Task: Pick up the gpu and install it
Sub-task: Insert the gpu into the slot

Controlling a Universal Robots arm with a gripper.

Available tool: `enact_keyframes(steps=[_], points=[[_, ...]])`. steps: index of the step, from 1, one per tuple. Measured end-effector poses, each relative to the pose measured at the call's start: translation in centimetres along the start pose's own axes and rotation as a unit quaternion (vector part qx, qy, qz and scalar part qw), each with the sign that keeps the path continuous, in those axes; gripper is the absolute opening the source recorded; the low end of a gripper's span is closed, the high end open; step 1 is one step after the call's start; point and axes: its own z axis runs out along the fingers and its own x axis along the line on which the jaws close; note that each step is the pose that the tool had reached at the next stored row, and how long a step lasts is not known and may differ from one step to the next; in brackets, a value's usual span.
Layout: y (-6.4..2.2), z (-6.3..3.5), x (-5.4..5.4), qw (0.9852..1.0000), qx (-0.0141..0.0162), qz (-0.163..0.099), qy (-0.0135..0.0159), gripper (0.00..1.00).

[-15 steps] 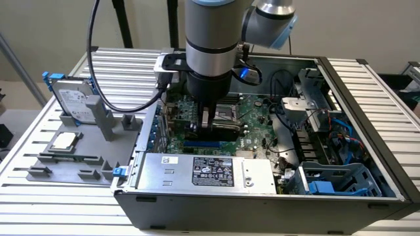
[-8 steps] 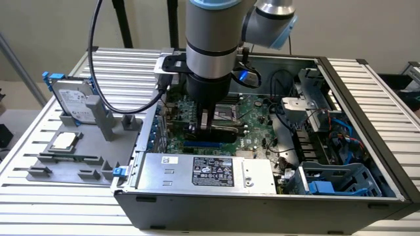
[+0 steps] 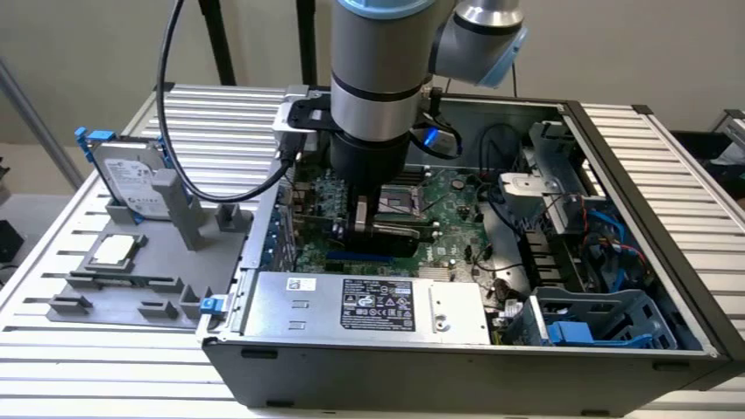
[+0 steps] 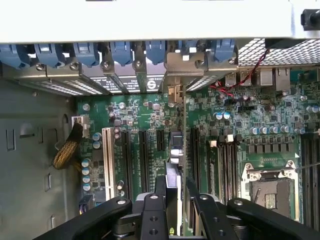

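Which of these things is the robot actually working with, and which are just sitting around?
In use: gripper, gpu it grips, motherboard, computer case.
Idle: hard drive, processor chip, grey stand.

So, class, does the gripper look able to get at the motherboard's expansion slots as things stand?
Probably yes. The gripper is inside the open case, shut on the gpu, which stands edge-on right over the motherboard slots; nothing visible lies between them.

silver arm [image 3: 372, 61], light-blue joint caps, black cable, black hand [image 4: 175, 210].
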Motion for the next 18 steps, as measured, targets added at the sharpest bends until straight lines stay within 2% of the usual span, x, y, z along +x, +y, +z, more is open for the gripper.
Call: enact_keyframes(steps=[9, 18], points=[[0.02, 0.36, -0.34, 0.9999, -0.0010, -0.015, 0.0026, 0.00], [0.02, 0.91, -0.58, 0.9999, -0.0009, -0.015, 0.0027, 0.00]])
